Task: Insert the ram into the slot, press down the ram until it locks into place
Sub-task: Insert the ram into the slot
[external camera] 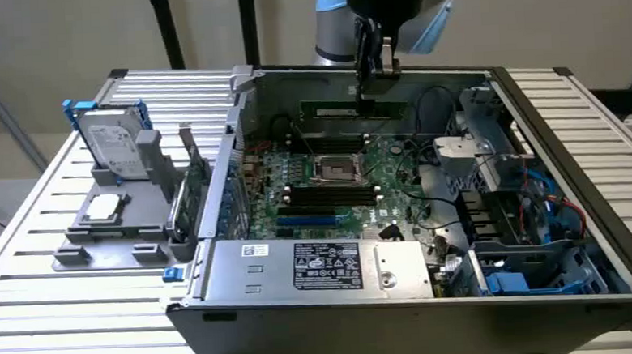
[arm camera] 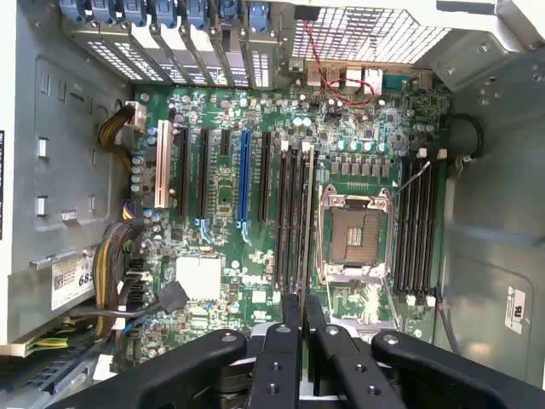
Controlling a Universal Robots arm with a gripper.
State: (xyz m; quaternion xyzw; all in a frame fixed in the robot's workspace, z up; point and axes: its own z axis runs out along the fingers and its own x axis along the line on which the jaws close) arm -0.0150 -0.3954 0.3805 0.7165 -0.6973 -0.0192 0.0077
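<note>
The computer case is dull grey sheet metal. At the lower middle of the exterior frame, a brighter bare-metal box carries a smooth printed sticker. The big circuit board is green with a slight sheen, and the ram stick has the same green board finish. The gripper is smooth matt black. The table is pale slatted metal with a satin look. At the left, a matt grey plastic stand bears a drive with a shiny metal face and a blue plastic frame.
</note>
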